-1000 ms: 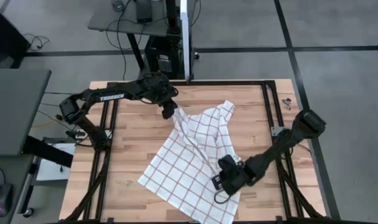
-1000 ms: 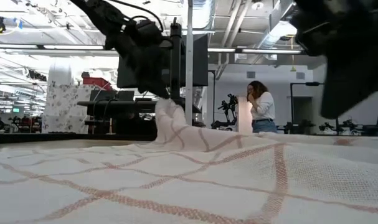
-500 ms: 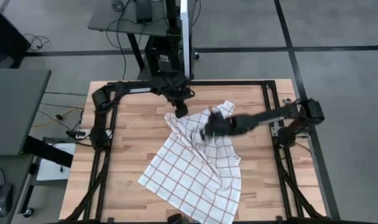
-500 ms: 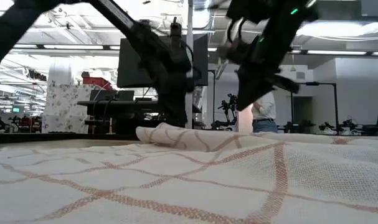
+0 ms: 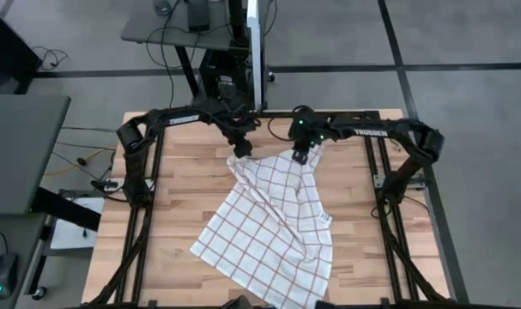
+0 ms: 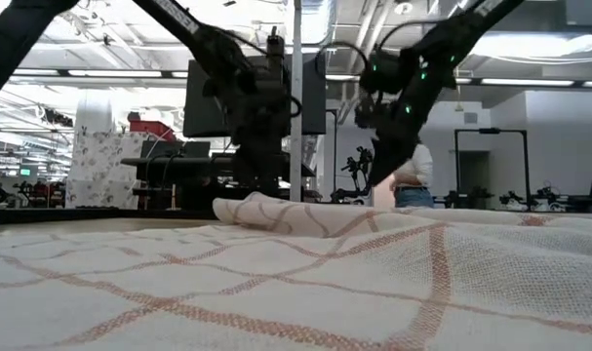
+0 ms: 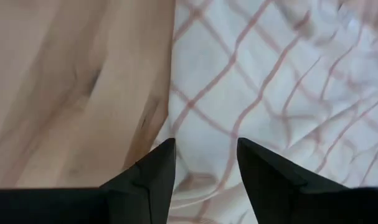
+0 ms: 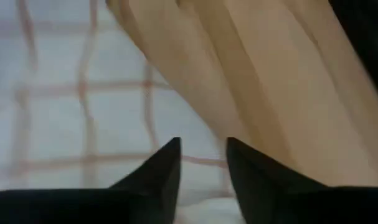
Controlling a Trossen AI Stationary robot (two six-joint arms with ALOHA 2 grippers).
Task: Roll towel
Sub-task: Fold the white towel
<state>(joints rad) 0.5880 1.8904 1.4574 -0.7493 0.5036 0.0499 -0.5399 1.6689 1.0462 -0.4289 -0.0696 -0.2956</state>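
1. Thin white cloth towel with red-brown grid lines (image 5: 273, 219): lies rumpled and askew on the wooden slatted table (image 5: 183, 189), reaching from its far edge to its near edge.
2. Left gripper (image 5: 242, 151): at the towel's far-left corner, jaws parted, gripping nothing.
3. Right gripper (image 5: 300, 157): at the towel's far-right corner, jaws parted, holding nothing.

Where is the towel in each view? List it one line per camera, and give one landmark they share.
High view: the towel lies crumpled diagonally across the table's middle.
Low view: it fills the foreground, bunched at the far end.
Left wrist view: it spreads beyond the left gripper, fingers apart.
Right wrist view: it lies beyond the right gripper, fingers apart.
Shared landmark: its red-brown grid lines against the wooden table.
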